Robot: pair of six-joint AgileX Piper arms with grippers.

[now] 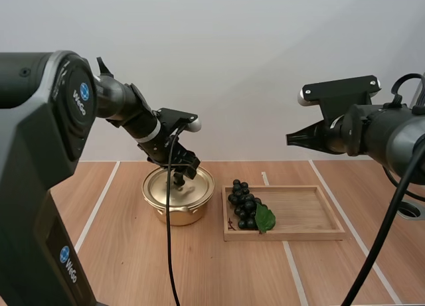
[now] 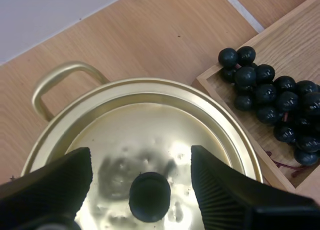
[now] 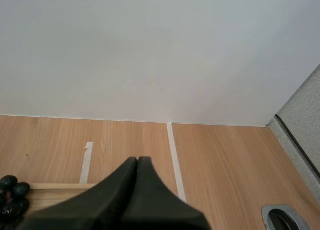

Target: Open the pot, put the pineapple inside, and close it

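A gold pot (image 1: 178,196) with its lid (image 2: 145,140) on stands left of centre on the table. My left gripper (image 1: 180,175) hangs just over the lid, open, its fingers (image 2: 215,190) on either side of the black knob (image 2: 149,196) without pinching it. A bunch of dark grapes (image 1: 244,204) with a green leaf lies at the left end of the wooden tray (image 1: 305,216); the same grapes (image 2: 272,98) lie beside the pot. My right gripper (image 1: 292,139) is shut and empty, held high above the tray's right side.
White tape lines (image 1: 99,203) run across the wooden tabletop. A round metal-rimmed hole (image 3: 282,217) sits in the table at the far right. A pale wall closes off the back.
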